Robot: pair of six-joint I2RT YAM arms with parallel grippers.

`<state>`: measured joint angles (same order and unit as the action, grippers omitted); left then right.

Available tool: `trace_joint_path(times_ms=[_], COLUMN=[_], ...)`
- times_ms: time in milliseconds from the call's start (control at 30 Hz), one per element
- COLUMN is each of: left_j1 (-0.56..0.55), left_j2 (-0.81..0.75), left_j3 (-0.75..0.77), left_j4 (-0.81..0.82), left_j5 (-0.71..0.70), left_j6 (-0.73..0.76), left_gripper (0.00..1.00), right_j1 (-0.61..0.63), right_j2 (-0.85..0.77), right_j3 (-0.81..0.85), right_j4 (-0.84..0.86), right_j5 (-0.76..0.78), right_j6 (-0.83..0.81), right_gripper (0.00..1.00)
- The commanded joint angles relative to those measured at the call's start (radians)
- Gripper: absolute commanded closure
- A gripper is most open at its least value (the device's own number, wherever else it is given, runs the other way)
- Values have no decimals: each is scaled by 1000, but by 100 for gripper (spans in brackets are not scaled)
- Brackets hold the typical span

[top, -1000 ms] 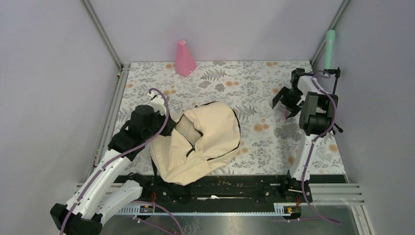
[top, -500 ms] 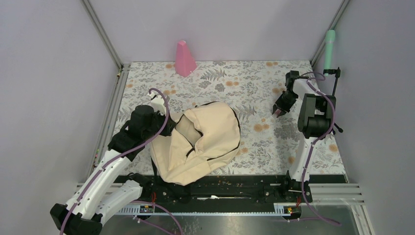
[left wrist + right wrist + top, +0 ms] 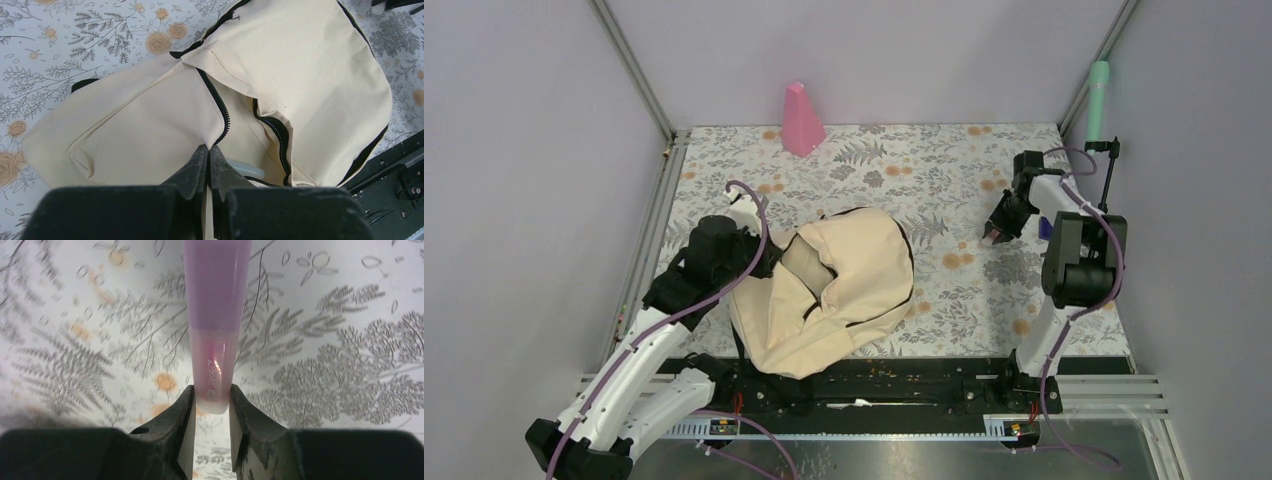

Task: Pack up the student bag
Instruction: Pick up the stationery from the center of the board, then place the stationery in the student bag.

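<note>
The student bag [image 3: 854, 280] is a large beige backpack lying at the table's near left, its dark zipper open [image 3: 300, 65]. My left gripper [image 3: 771, 262] is shut on the fabric edge beside the zipper [image 3: 209, 149], holding the opening up. A pale translucent item [image 3: 246, 170] lies inside the bag. At the right side, my right gripper [image 3: 996, 235] is shut on the end of a pink-purple pen [image 3: 216, 315]. The pen sticks out ahead of the fingers [image 3: 212, 395] over the flowered cloth.
A pink cone-shaped object [image 3: 802, 120] stands at the back edge. A green cylinder [image 3: 1099, 95] hangs by the back right post. A small blue-purple item [image 3: 1046, 228] lies next to the right arm. A black rail [image 3: 894, 385] runs along the near edge.
The right gripper has shut on the pink-purple pen, and its arm has shifted slightly toward the near side. The left gripper and the bag have not moved.
</note>
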<state>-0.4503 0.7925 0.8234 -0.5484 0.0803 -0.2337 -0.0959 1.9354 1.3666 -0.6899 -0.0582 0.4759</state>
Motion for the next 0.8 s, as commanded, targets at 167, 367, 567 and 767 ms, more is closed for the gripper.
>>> trace_joint_path(times_ms=[167, 367, 567, 767], left_j1=[10, 10, 10, 10], left_j2=[-44, -44, -42, -39], left_j3=[13, 11, 51, 31], left_j4=[117, 120, 107, 102], left_j5=[-68, -67, -60, -51], left_j6=[27, 39, -8, -35], left_gripper=[100, 100, 100, 100], right_j1=[21, 86, 257, 449], right_j2=[-327, -490, -620, -672], right_j3=[-218, -331, -339, -264], right_j4=[152, 196, 156, 124], right_j5=[-175, -313, -365, -404], right_j6=[-87, -125, -153, -133], right_gripper=[100, 100, 100, 100])
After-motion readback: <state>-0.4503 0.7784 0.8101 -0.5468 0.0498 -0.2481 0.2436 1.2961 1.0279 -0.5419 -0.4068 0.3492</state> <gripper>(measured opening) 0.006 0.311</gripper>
